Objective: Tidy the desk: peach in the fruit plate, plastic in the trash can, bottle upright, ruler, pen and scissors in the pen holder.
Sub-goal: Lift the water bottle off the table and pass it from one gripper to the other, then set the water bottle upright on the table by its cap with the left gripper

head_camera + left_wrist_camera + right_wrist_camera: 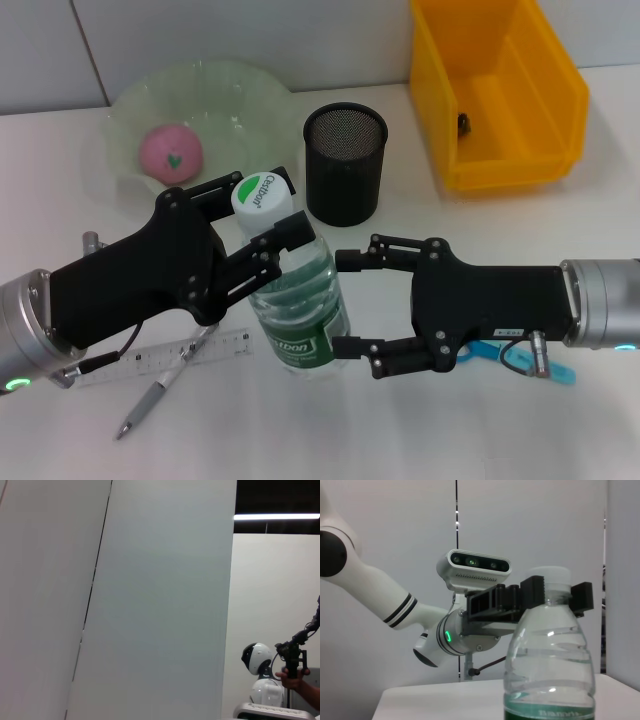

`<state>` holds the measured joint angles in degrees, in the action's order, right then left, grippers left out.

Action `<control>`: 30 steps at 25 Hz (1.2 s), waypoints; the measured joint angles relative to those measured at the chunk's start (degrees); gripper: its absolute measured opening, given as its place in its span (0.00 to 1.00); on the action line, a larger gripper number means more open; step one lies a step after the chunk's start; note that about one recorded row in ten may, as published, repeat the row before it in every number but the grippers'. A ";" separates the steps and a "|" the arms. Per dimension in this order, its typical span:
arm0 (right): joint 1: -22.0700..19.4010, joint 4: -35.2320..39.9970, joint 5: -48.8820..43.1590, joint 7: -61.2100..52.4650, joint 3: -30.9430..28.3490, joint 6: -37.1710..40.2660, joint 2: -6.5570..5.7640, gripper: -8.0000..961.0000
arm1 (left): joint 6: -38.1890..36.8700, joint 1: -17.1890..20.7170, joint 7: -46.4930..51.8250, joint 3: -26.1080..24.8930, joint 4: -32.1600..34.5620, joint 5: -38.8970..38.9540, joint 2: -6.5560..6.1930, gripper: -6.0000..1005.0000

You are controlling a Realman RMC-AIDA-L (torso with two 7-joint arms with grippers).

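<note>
A clear water bottle (pixel 298 318) with a white cap (pixel 264 192) and green label is held up in the air over the table's middle. My left gripper (pixel 290 206) is shut on its neck just under the cap; the right wrist view shows the bottle (pixel 549 650) with the left gripper's fingers (pixel 535 589) on both sides of the neck. My right gripper (pixel 343 305) is open beside the bottle's body, both fingers to the right of it. A pink peach (pixel 170 152) lies in the glass fruit plate (pixel 215 85). The black mesh pen holder (pixel 345 162) stands behind the bottle. A clear ruler (pixel 190 352) and a pen (pixel 155 392) lie under my left arm. Blue scissors handles (pixel 492 352) show under my right arm.
A yellow bin (pixel 520 95) stands at the back right with a small dark item (pixel 463 123) inside. The left wrist view shows a wall and a distant white robot (pixel 260 672).
</note>
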<state>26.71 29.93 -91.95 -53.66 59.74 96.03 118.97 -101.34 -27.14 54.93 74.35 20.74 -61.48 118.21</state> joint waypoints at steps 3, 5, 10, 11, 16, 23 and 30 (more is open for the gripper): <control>-0.69 0.55 0.00 -0.12 -0.11 -0.03 -0.05 0.86 | -0.23 -0.02 -0.01 0.00 0.07 -0.09 0.00 0.43; -1.40 1.23 0.12 -0.44 -0.20 -0.17 -0.22 0.86 | -0.26 -0.02 -0.03 0.00 0.41 -0.23 0.00 0.43; -3.81 3.64 0.03 -0.82 -3.90 -0.71 -0.21 0.86 | -0.19 -0.03 -0.05 -0.05 0.66 -0.45 0.00 0.43; -4.41 4.03 -0.01 -0.83 -5.34 -0.77 -0.20 0.86 | 0.10 -0.18 -0.06 -0.34 0.83 -0.53 -0.07 0.43; -8.19 6.25 -0.04 -0.86 -11.90 -0.64 -0.42 0.86 | 3.45 -0.64 -0.30 -1.35 1.58 -0.58 -0.84 0.43; -12.63 8.75 -0.04 -0.98 -16.19 -0.39 -0.16 0.86 | 8.10 -1.49 -1.95 -3.77 3.11 -0.59 -1.29 0.43; -14.25 8.01 -0.63 -0.40 -19.18 -0.74 -0.17 0.86 | 10.31 -1.11 -3.35 -7.12 3.17 -0.58 -1.54 0.43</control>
<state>12.46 37.94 -92.58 -54.06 40.56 95.29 118.81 -91.03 -28.25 51.58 67.23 23.91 -62.06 116.67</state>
